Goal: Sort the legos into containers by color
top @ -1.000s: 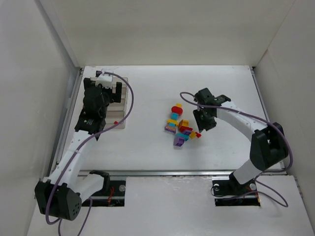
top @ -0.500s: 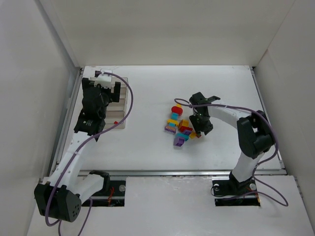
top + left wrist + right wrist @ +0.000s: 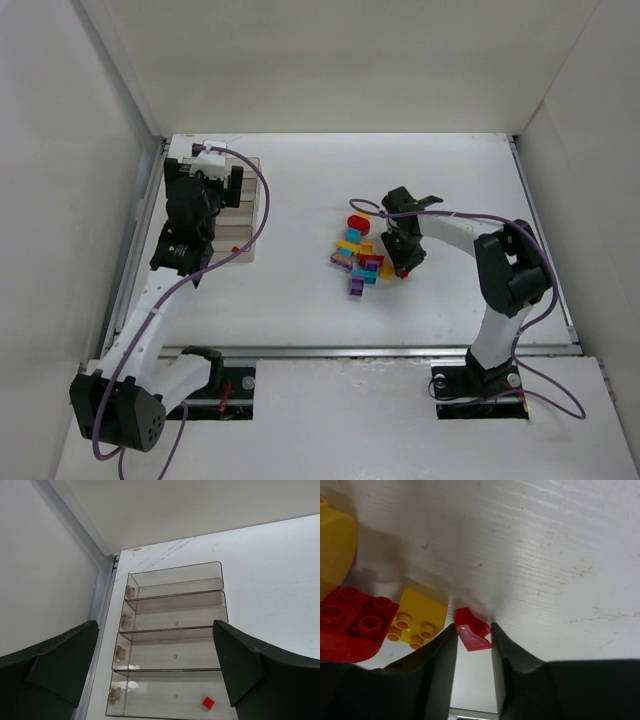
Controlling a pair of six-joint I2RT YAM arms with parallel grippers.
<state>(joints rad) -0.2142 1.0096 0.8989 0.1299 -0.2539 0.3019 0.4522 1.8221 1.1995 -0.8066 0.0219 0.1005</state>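
The legos [image 3: 360, 258] lie in a small pile of red, yellow, teal and purple bricks at mid-table. My right gripper [image 3: 403, 268] is down at the pile's right edge. In the right wrist view its jaws [image 3: 473, 636] are closed on a tiny red brick [image 3: 472, 629] at table level, beside a yellow brick [image 3: 418, 617] and a red four-stud brick [image 3: 352, 625]. My left gripper [image 3: 205, 190] is open and empty, held above the smoke-tinted four-compartment organizer [image 3: 172, 630], which also shows in the top view [image 3: 245, 205]. One red brick [image 3: 208, 702] lies in the organizer's nearest compartment.
White walls enclose the table on the left, back and right. A metal rail [image 3: 370, 350] runs along the near edge. The organizer sits close to the left wall, next to a grey rail [image 3: 100, 605].
My right gripper has moved left and down onto the pile's right edge and closed round the tiny red brick. The pile has shifted slightly left. The left arm has barely moved.
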